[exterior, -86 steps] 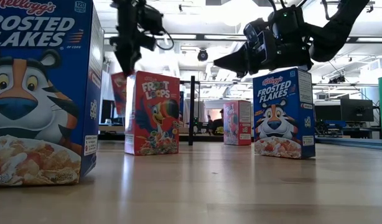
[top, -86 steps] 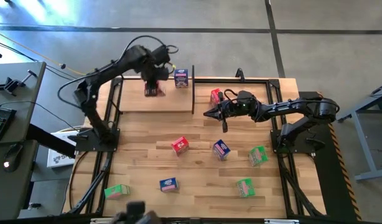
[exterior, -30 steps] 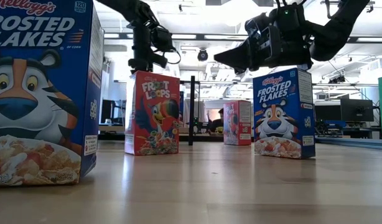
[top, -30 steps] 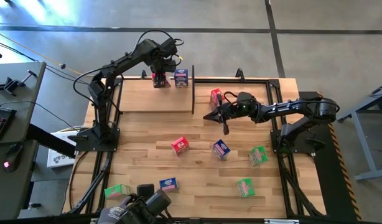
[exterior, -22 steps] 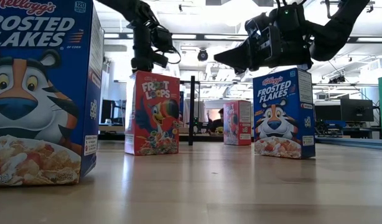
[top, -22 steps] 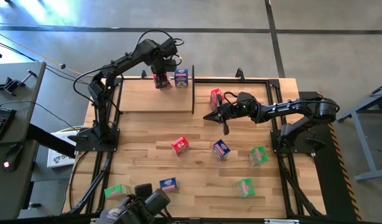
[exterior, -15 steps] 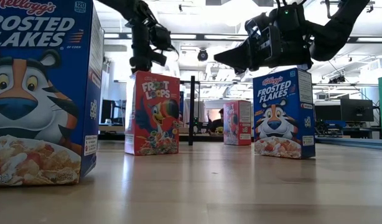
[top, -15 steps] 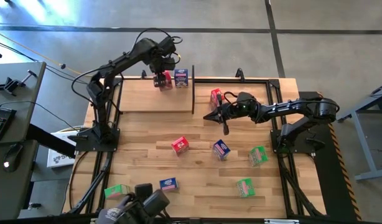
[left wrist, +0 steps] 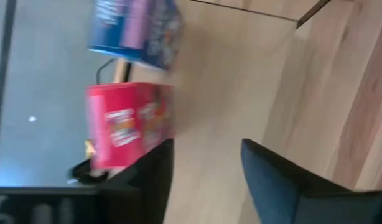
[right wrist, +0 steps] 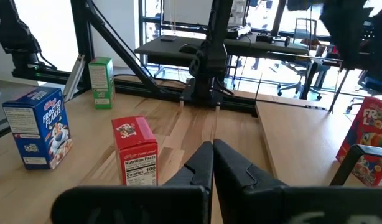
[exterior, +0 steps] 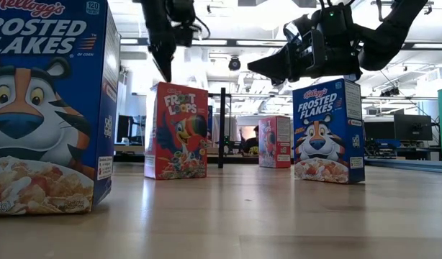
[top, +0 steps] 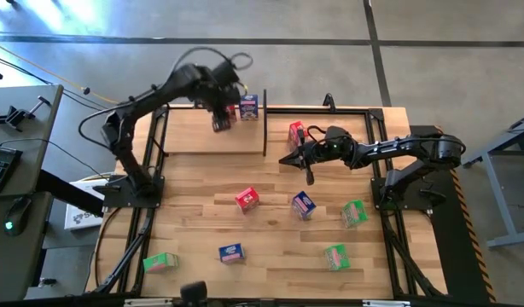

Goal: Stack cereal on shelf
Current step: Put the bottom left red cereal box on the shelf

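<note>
On the light-wood shelf (top: 189,136) at the far left of the plank table (top: 270,247), a red cereal box (top: 231,110) and a blue cereal box (top: 249,107) stand upright side by side along the far edge. The left gripper (top: 219,120) hangs above the shelf just near of the red box on a bent, outstretched arm; its jaws are apart and empty, the box free beyond their tips. The right gripper (top: 287,158) hovers mid-table, jaws pressed together, beside another red box (top: 296,132).

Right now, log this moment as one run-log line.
left tool: open, empty, above shelf | red cereal box: on shelf beside blue cereal box | right tool: shut, hovering at divider
</note>
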Tool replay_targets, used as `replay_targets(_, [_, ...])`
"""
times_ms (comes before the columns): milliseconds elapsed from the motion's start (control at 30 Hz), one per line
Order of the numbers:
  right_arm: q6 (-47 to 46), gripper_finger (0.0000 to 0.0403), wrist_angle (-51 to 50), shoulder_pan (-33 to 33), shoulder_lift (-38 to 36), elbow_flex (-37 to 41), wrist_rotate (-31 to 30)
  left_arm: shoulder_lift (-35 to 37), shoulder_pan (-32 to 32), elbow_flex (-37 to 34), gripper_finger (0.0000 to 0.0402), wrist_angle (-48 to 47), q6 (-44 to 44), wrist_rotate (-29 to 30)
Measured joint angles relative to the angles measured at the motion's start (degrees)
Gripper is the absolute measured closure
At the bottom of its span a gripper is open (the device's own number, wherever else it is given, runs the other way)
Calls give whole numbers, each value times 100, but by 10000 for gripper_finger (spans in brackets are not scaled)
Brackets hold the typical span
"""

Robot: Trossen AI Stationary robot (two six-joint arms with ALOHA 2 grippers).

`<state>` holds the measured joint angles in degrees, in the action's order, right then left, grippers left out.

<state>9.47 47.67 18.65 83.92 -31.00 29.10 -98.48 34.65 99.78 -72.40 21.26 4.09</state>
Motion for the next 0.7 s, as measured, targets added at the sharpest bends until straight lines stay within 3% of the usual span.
replay_targets(133, [-1, 402, -3, 0, 0, 0, 0, 487, -220, -1526, 299, 1381, -588, 57])
replay_targets(333, [-41, 402, -20, -2, 0, 0, -2, 1133, -174, -3500, 383, 3751, -1449, 664])
replay_targets(533, [-41, 402, -20, -2, 0, 0, -120, 1096, -2, -4244, 397, 4973, -1817, 994])
replay_targets(700, [-39, 402, -20, -2, 0, 0, -205, 1086, 167, -4360, 397, 5185, -1771, 1057])
